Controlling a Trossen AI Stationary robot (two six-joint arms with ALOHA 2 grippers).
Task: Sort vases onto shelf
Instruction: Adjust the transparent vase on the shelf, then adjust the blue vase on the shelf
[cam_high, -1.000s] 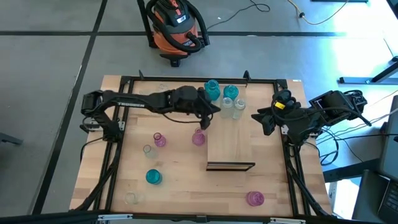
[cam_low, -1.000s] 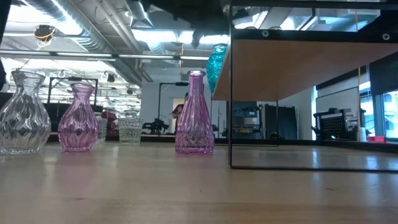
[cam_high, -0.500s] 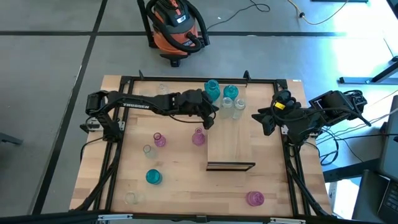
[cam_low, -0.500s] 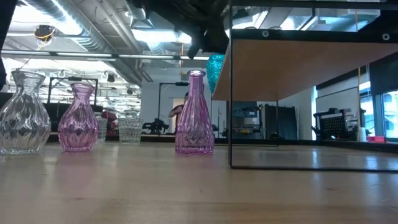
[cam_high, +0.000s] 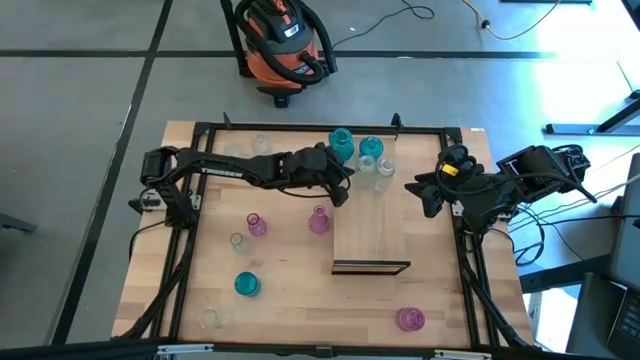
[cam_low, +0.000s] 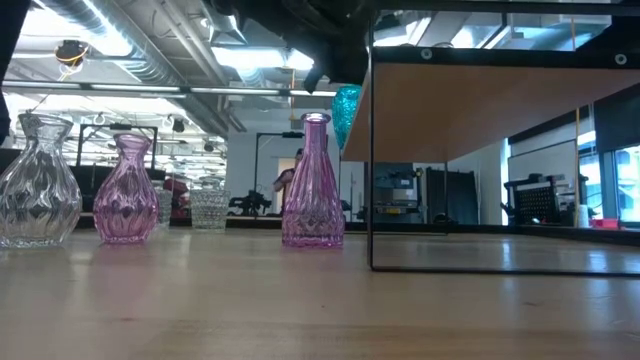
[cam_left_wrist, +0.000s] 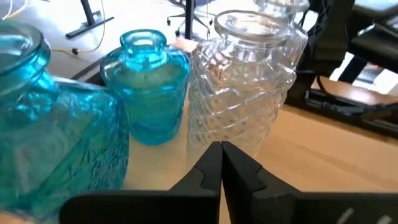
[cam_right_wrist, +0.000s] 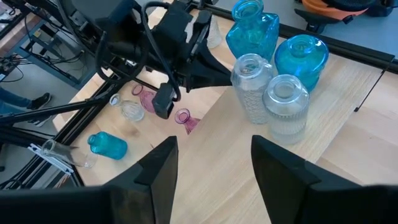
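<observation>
The left gripper (cam_high: 345, 186), pinched shut and empty, sits at nine o'clock of four vases (cam_high: 362, 158) grouped on the shelf's (cam_high: 370, 235) far end, perhaps to nudge them together. The right gripper (cam_high: 418, 190) waits half open at three o'clock, empty, while loose vases (cam_high: 256, 225) stand on the table (cam_high: 300, 300).

Bright, even overhead light — ceiling glare in low view, soft shadows.

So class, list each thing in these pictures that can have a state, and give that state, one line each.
Left gripper: shut, empty, beside the shelf vases.
Right gripper: open, empty, at the table's right edge.
Shelf: four vases at its far end.
Pink tall vase: upright on the table.
Teal vase: upright on the table.
</observation>
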